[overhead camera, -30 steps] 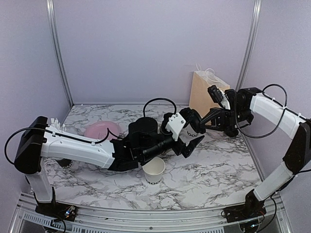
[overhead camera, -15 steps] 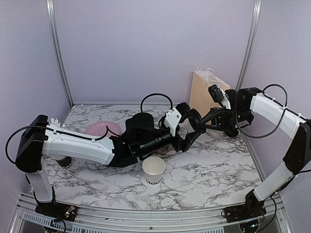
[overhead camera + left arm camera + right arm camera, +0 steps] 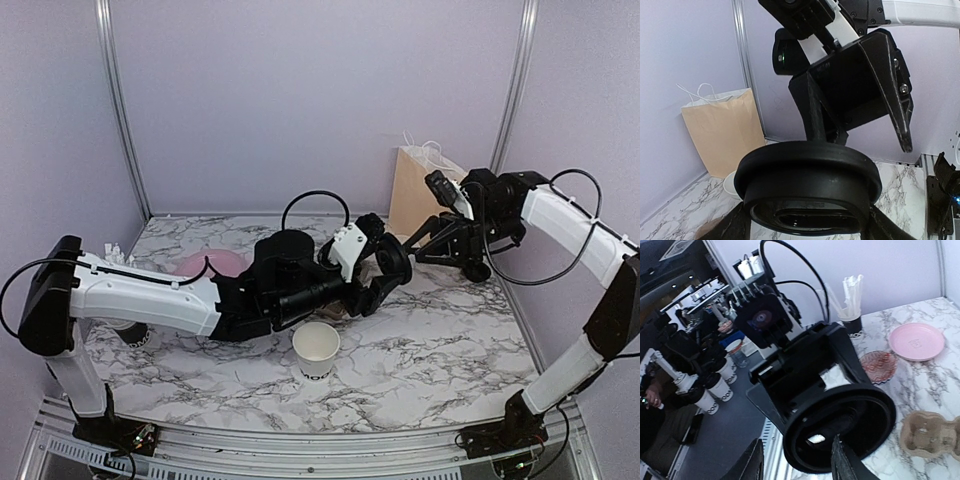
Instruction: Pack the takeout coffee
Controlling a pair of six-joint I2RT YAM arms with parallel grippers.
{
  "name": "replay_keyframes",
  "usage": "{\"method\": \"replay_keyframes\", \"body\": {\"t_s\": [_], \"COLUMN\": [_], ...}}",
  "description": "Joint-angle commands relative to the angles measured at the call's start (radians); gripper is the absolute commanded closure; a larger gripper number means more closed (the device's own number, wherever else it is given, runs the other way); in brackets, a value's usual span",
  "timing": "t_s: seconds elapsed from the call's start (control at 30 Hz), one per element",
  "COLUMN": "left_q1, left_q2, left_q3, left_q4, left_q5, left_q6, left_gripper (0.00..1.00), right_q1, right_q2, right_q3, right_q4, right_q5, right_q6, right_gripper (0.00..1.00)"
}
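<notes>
Top view
Surface: white marble desk (image 3: 440, 330) with grey veins; plain lilac walls (image 3: 320, 100) on three sides.
Count: three cups (image 3: 316, 349), one lid (image 3: 393, 258), one bag (image 3: 420, 190), one plate (image 3: 205, 264).
Front cup: white tapered paper, open, upright near the middle of the front edge, with nothing touching it.
Lid: round black plastic, on edge in the air over the desk's middle, between my left gripper (image 3: 383, 272) and my right gripper (image 3: 412, 246).
Bag: brown paper with white string handles, upright in the back right corner.
Plate: pink and round, towards the back left.

Left wrist view
Left gripper: my fingers (image 3: 737, 227) pinch the lid, one on each side of its thick rim.
Right gripper: just behind the lid, its two black fingers spread.

Right wrist view
Right gripper: my fingers (image 3: 752, 465) stand apart; whether one touches the rim I cannot tell.
Count: one tray (image 3: 930, 435), one dish (image 3: 879, 366), one dark cup of straws (image 3: 852, 295).
Tray: brown moulded pulp, lying on the desk.
Dish: round, with a red pattern, beside the plate.
</notes>
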Motion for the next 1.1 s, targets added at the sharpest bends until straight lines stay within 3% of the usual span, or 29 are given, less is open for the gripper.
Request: {"method": "replay_keyframes", "body": {"t_s": [0.0, 0.07, 0.13, 0.2, 0.3, 0.43, 0.73, 1.07], "left_q1": [0.006, 0.007, 0.007, 0.007, 0.006, 0.007, 0.010, 0.028], "left_q2": [-0.135, -0.133, -0.123, -0.123, -0.108, -0.056, 0.080, 0.130], "left_q3": [0.058, 0.155, 0.218, 0.240, 0.271, 0.359, 0.505, 0.580], "left_q4": [-0.458, -0.733, -0.948, -1.094, -1.260, -1.456, -1.716, -1.740], "left_q5": [-0.074, -0.072, -0.057, -0.043, 0.041, -0.001, -0.005, 0.006], "left_q6": [-0.105, -0.173, -0.223, -0.272, -0.286, -0.297, -0.311, -0.293], "left_gripper": [0.28, 0.28, 0.28, 0.27, 0.24, 0.23, 0.20, 0.21], "right_q1": [-0.059, -0.058, -0.053, -0.053, -0.038, 0.014, 0.045, 0.046], "right_q2": [-0.085, -0.158, -0.230, -0.246, -0.192, -0.152, -0.149, -0.143], "right_q3": [0.005, -0.099, -0.219, -0.289, -0.349, -0.478, -0.541, -0.553], "right_q4": [0.317, 0.558, 0.798, 0.914, 0.948, 1.073, 1.098, 1.078], "right_q5": [0.272, 0.497, 0.742, 0.848, 0.812, 0.795, 0.689, 0.685], "right_q6": [0.279, 0.431, 0.562, 0.616, 0.602, 0.605, 0.604, 0.560], "right_gripper": [0.54, 0.51, 0.41, 0.37, 0.35, 0.34, 0.33, 0.33]}}
